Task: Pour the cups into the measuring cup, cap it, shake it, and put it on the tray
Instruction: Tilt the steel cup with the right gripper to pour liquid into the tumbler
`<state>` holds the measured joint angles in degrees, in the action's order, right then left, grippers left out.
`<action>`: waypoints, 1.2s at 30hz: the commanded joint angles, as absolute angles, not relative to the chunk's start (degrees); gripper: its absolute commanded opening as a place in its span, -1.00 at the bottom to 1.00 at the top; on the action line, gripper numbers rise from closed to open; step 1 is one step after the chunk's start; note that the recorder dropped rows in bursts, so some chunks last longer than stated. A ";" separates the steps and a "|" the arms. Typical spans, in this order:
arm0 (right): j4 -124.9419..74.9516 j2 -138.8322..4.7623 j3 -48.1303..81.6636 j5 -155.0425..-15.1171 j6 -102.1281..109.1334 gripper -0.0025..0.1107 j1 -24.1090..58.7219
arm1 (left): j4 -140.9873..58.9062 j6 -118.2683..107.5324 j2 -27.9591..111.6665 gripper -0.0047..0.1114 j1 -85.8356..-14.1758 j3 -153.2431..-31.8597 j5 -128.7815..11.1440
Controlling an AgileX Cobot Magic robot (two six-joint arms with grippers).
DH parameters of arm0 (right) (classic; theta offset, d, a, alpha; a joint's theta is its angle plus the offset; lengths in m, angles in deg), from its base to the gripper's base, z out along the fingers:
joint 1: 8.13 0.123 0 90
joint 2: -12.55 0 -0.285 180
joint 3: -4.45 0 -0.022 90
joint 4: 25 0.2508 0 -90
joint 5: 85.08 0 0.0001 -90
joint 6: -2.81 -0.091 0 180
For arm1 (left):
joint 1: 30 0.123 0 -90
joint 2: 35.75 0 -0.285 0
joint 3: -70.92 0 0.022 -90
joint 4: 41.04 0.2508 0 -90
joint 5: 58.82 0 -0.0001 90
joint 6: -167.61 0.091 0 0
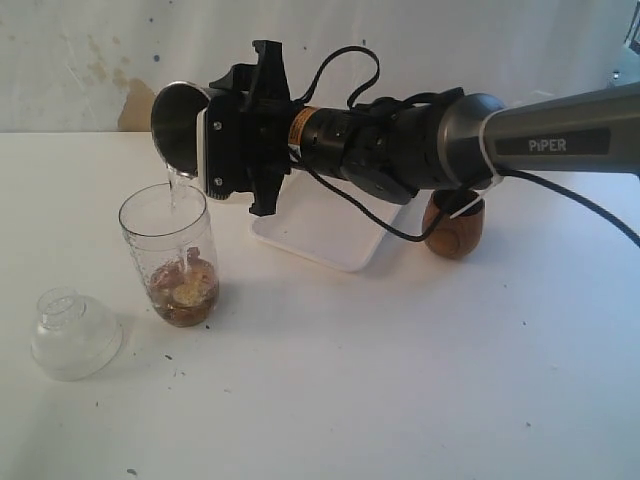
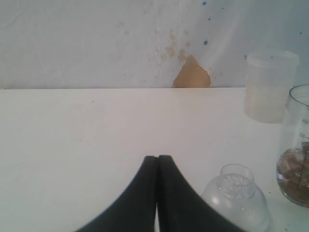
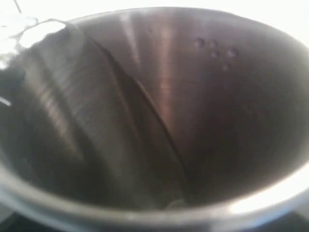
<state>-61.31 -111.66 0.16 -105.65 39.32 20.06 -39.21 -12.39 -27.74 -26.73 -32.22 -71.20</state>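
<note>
My right gripper (image 1: pixel 207 135) reaches across to the left, shut on the steel tumbler (image 1: pixel 178 125). The tumbler is tipped on its side above the measuring cup (image 1: pixel 170 255), and a thin clear stream (image 1: pixel 172 186) runs from its rim into that cup. Brown and pale bits lie at the bottom of the measuring cup (image 2: pixel 295 145). The tumbler's shiny inside (image 3: pixel 159 96) fills the right wrist view and hides the fingers. The wooden cup (image 1: pixel 455 228) stands upright behind the right arm. The white tray (image 1: pixel 320 240) lies beneath the arm. My left gripper (image 2: pixel 158 157) is shut and empty over bare table.
A clear domed cap (image 1: pixel 72 335) sits on the table left of the measuring cup, close to my left gripper's fingers (image 2: pixel 178 193). A frosted plastic cup (image 2: pixel 268 87) stands near the back wall. The right arm's black cable (image 1: pixel 350 200) hangs over the tray.
</note>
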 commanded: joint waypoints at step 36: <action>-60.58 -110.75 -2.38 -105.52 44.11 -0.96 20.09 | -39.27 -12.39 -27.96 -0.92 -26.76 -31.86 -70.49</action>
